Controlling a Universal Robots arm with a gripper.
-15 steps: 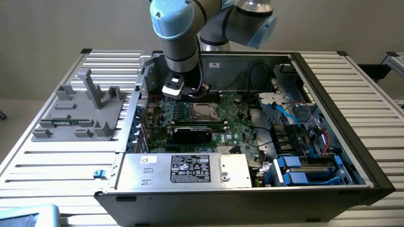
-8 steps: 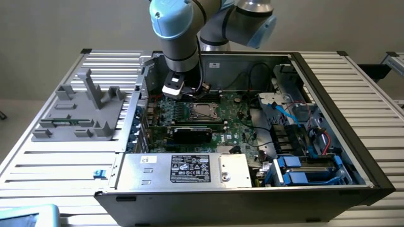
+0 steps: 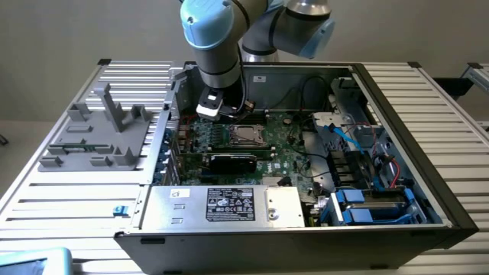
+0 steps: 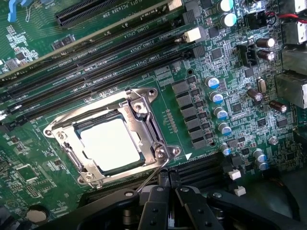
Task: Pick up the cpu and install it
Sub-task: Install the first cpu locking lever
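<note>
Slatted grey metal table (image 3: 77,195), open black computer case (image 3: 306,243), green motherboard (image 4: 29,158): small flat square silver-topped cpu (image 4: 111,143) seated in the metal-framed socket (image 4: 146,125) mid-board, just ahead of the black gripper (image 4: 169,184), fingers pressed together, empty.

Notes on legible text:
- White silkscreen beside the memory slots (image 4: 105,62) on the motherboard (image 4: 29,158): I read DIMM and CPU1, repeated per slot; slot digits uncertain.
- Print along the long expansion slot (image 4: 110,9): too fine for me.
- Power supply label (image 3: 231,204), lower centre of the exterior frame: certification marks, wording illegible.
</note>
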